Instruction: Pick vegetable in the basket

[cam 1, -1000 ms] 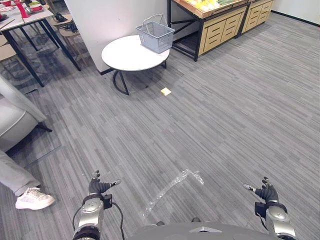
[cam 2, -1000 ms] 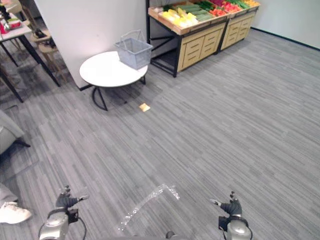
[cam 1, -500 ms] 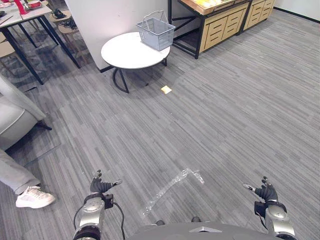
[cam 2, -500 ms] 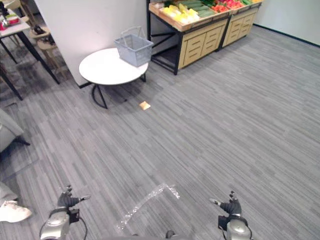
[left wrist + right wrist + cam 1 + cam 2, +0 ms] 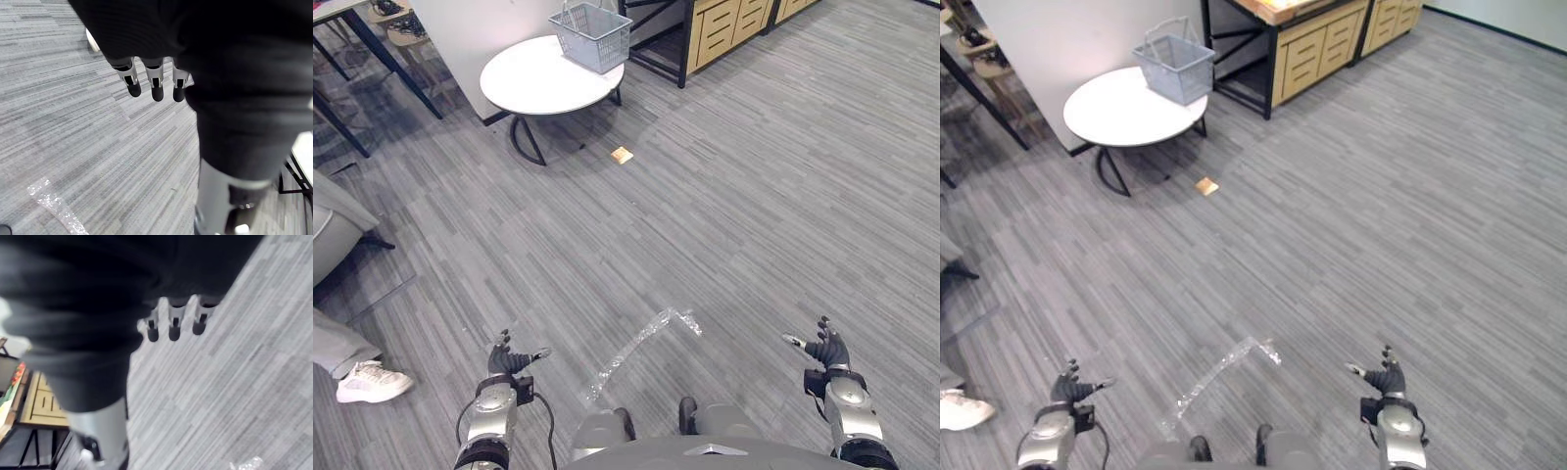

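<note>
A grey wire basket (image 5: 590,34) with its handles up stands on the far side of a round white table (image 5: 533,83), far ahead and to the left. It looks empty from here. My left hand (image 5: 502,362) hangs low at the lower left, fingers relaxed, holding nothing. At the lower right my right hand (image 5: 826,351) hangs the same way, open and empty. In the left wrist view the fingers (image 5: 153,84) point at bare carpet, and the right wrist view shows its fingers (image 5: 173,324) over carpet too.
A wooden stand with drawers (image 5: 1317,44) on a black frame stands behind the table at the far right. A small tan scrap (image 5: 622,155) lies on the carpet near the table. A strip of clear tape (image 5: 641,343) marks the floor. A person's shoe (image 5: 372,382) is at the left.
The whole scene has slid up and left in the eye views: the camera has moved, and the produce on top of the stand has left the frame. Both hands hang as before.
</note>
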Motion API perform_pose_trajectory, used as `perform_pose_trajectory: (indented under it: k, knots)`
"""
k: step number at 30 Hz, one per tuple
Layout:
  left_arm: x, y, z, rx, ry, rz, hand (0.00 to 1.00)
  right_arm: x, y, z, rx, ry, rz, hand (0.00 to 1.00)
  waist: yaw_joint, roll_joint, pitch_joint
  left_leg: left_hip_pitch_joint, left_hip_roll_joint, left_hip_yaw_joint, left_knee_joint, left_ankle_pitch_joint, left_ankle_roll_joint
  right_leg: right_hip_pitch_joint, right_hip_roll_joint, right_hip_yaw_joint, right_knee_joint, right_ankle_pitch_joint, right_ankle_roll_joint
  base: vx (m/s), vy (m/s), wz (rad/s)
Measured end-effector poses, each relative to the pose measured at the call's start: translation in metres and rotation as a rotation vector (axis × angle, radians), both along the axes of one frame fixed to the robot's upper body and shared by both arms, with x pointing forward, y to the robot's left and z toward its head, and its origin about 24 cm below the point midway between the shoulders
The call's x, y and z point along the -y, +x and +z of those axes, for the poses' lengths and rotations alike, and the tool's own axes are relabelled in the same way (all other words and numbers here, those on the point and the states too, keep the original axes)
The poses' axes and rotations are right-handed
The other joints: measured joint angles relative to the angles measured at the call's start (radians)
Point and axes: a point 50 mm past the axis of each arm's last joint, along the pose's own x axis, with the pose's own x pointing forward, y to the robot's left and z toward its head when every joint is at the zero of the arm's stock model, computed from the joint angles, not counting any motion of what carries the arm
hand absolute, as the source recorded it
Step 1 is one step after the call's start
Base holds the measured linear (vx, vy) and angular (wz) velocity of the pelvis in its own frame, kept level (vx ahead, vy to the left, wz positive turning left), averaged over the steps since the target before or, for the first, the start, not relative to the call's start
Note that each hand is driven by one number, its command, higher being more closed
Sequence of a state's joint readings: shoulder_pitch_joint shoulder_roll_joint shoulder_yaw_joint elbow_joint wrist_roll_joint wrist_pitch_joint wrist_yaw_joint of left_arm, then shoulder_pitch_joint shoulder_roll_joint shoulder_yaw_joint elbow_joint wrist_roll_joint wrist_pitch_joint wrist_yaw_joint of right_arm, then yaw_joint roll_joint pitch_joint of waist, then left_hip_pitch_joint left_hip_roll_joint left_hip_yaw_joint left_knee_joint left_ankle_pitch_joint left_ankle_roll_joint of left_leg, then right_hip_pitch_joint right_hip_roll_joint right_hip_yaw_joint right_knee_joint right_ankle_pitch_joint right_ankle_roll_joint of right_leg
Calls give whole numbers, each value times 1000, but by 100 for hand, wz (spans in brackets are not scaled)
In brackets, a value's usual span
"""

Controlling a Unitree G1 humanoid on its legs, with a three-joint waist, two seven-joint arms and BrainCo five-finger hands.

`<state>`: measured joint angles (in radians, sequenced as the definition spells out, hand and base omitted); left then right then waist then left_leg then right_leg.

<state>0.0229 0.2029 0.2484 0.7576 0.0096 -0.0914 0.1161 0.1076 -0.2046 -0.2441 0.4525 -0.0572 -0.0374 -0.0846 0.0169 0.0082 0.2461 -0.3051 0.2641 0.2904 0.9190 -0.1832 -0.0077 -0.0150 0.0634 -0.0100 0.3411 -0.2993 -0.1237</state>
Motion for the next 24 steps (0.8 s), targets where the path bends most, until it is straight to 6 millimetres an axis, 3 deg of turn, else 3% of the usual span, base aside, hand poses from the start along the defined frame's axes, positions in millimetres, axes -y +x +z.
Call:
perform_pose_trajectory:
  k: [3, 4, 5, 6, 8, 9, 10, 11, 12, 13, 14, 15, 16, 17, 18, 19, 20, 21, 22, 24]
  knots:
    - [5, 1, -1, -8, 1, -31, 0, 5, 12, 13, 57, -14, 14, 0, 9, -8, 9, -61, -66, 21, -250, -6, -15, 0, -29, 31, -8, -31, -4, 330, 34, -21]
    - [5, 0, -2, -11, 1, -30, 0, 12, 17, 18, 68, -35, 20, 0, 11, -2, 10, -72, -117, 30, -485, 54, -29, 9, -38, 53, -40, -37, 3, 305, 69, -16]
    - [4, -1, -2, -12, 1, -30, 0, 15, 18, 19, 67, -43, 19, 0, 11, 3, 7, -77, -128, 32, -596, 93, -29, 14, -38, 58, -63, -38, 5, 536, 170, -36]
    - [4, -4, -3, -16, 3, -28, 0, 21, 21, 24, 73, -64, 19, 0, 36, 24, -2, -114, -122, 37, -779, 162, -50, 29, -28, 78, -108, -48, 25, 504, 187, -43]
    - [3, -10, -6, -33, 0, -19, 0, 24, 25, 26, 77, -78, 26, 0, 54, 34, -6, -166, -107, 35, -813, 173, -65, 63, -22, 102, -137, -65, 67, 619, 242, -51]
    - [-2, -25, -12, -75, -3, 9, 0, 22, 23, 20, 56, -62, 27, 0, 62, -9, -18, -161, -138, 23, -785, 275, -27, 99, -74, 134, -127, -103, 122, 571, 223, -44]
    - [-2, -28, -14, -86, -5, 16, 0, 20, 23, 19, 53, -58, 31, 0, 61, -22, -26, -158, -151, 24, -785, 294, -17, 96, -88, 138, -116, -108, 133, 919, 303, -41]
    - [-2, -38, -18, -117, -11, 28, 0, 18, 21, 17, 47, -48, 39, 0, 62, -68, -45, -137, -198, 23, -768, 330, 67, 58, -138, 158, 10, -115, 207, 640, 172, -5]
    - [-3, -39, -19, -127, -10, 22, 0, 13, 19, 13, 38, -31, 45, 0, 48, -103, -40, -93, -234, 37, -723, 272, 87, 18, -160, 183, 205, -63, 313, 966, 242, 3]
    - [-3, -39, -19, -127, -11, 15, 0, 9, 17, 9, 29, -13, 54, 0, 38, -115, -32, -30, -247, 38, -700, 216, 88, -14, -151, 196, 369, 55, 380, 787, 184, 18]
    - [-5, -38, -18, -127, -10, 3, 0, 5, 15, 6, 19, -1, 64, 0, 25, -115, -30, 46, -252, 26, -695, 167, 85, -50, -128, 196, 527, 181, 393, 904, 198, 9]
    - [-5, -34, -16, -120, -1, -12, 0, 1, 14, 4, 8, -11, 85, 0, 16, -99, -22, 153, -252, 13, -703, 112, 82, -107, -103, 183, 717, 183, 385, 705, 148, 6]
    - [-5, -31, -15, -115, 5, -24, 0, 0, 14, 6, 13, -17, 97, 0, 6, -90, -23, 202, -252, 0, -717, 91, 80, -142, -94, 165, 778, 172, 371, 664, 98, 31]
    - [-4, -23, -12, -99, 17, -45, 0, -4, 16, 13, 42, -39, 128, 0, -16, -72, -32, 274, -252, -35, -750, 60, 75, -222, -93, 116, 817, 137, 308, 639, 35, 57]
    - [-6, -11, -6, -68, 32, -62, 0, -8, 16, 18, 71, -48, 150, 0, -38, -67, -34, 339, -252, -60, -784, 44, 68, -307, -98, 98, 784, 96, 268, 637, 1, 67]
    - [-6, -4, -2, -48, 39, -68, 0, -9, 16, 21, 82, -51, 158, 0, -46, -67, -33, 363, -251, -77, -799, 37, 61, -347, -103, 94, 741, 84, 252, 628, -81, 83]
    - [-7, 8, 6, -5, 50, -80, 0, -11, 16, 23, 94, -55, 166, 0, -68, -65, -32, 394, -241, -122, -820, 28, 48, -405, -115, 87, 596, 71, 226, 744, -230, 118]
    - [-3, 23, 13, 35, 54, -101, 0, -12, 17, 25, 105, -58, 166, 0, -82, -63, -31, 418, -223, -176, -828, 18, 32, -443, -146, 73, 319, 94, 213, 748, -286, 115]
    - [-2, 25, 14, 41, 54, -106, 0, -12, 17, 26, 110, -59, 166, 0, -82, -63, -30, 426, -219, -186, -828, 14, 27, -445, -153, 75, 249, 111, 211, 782, -373, 110]
    - [0, 26, 13, 41, 52, -118, 0, -14, 22, 36, 156, -73, 172, 0, -80, -82, -28, 504, -202, -238, -828, -28, -39, -396, -206, 101, -173, 285, 223, 707, -382, 94]
